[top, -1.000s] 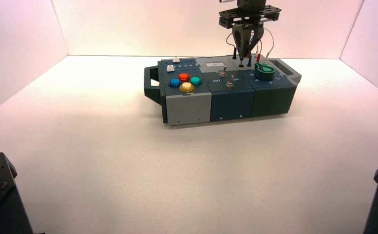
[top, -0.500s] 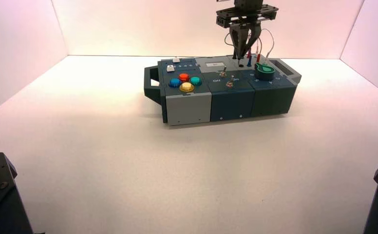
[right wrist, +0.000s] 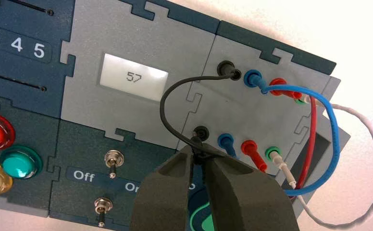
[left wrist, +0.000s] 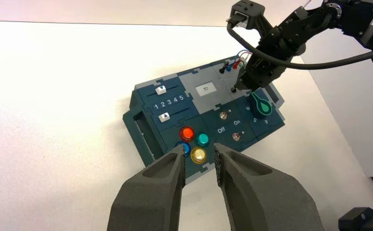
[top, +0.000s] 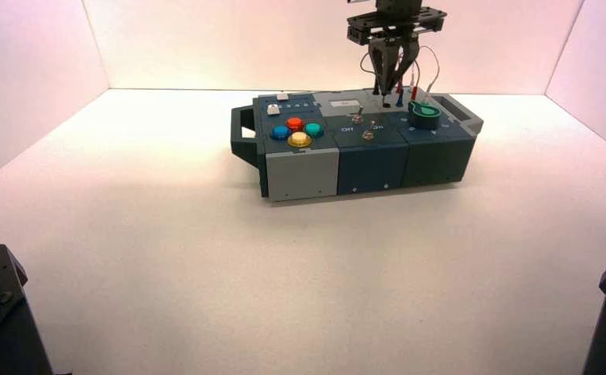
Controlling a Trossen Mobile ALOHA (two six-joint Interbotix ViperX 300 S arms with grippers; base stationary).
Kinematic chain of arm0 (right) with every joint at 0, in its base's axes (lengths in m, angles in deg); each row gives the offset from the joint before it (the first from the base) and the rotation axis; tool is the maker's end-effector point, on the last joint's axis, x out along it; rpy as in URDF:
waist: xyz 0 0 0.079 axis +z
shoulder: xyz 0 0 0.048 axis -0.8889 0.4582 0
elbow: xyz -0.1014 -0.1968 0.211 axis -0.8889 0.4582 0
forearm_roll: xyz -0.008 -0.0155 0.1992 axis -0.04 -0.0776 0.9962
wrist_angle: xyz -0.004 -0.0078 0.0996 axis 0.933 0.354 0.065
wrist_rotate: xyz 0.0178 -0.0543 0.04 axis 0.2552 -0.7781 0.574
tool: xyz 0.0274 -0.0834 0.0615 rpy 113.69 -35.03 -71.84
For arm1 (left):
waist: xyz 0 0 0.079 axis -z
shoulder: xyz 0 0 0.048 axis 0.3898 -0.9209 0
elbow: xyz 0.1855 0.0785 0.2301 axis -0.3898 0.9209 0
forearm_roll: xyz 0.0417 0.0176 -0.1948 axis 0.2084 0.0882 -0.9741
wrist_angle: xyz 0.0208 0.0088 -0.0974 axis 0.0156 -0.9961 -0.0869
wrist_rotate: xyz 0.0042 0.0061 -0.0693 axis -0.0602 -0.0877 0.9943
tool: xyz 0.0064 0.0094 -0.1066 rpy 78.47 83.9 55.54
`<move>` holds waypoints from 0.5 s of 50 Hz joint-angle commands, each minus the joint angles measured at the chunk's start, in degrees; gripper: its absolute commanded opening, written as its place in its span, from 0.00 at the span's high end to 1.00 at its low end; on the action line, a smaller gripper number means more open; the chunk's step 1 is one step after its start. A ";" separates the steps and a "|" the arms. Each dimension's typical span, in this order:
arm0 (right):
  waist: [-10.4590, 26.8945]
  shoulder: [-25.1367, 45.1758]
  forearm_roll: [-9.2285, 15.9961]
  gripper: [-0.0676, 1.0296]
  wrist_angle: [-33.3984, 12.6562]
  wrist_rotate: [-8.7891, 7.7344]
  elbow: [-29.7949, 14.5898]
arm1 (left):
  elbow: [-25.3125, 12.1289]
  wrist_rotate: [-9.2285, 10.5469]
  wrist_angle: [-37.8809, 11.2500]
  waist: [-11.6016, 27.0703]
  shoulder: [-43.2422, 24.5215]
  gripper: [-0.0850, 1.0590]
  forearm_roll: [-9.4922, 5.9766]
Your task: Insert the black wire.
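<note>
Beside the display reading "57", the right end effector (right wrist: 201,159) grasps the black wire (right wrist: 169,100) at the black socket (right wrist: 201,133).

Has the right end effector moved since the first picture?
Yes, slightly: the right end effector shifted left in the high view, judged against the green knob.
</note>
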 commanded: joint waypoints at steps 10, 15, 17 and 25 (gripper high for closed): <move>0.00 -3.34 -1.23 0.96 0.18 0.09 -0.62 | -1.41 -0.09 0.35 -0.53 0.35 0.63 -0.09; 0.00 -3.16 -1.32 0.96 0.18 0.18 -0.62 | -1.32 0.00 0.35 -0.53 0.44 0.63 -0.09; 0.00 -3.08 -1.32 0.96 0.18 0.18 -0.62 | -1.41 -0.09 0.35 -0.62 0.44 0.63 -0.09; 0.00 -2.64 -1.32 0.96 0.18 0.18 -0.62 | -1.41 0.00 0.35 -0.53 0.44 0.63 -0.09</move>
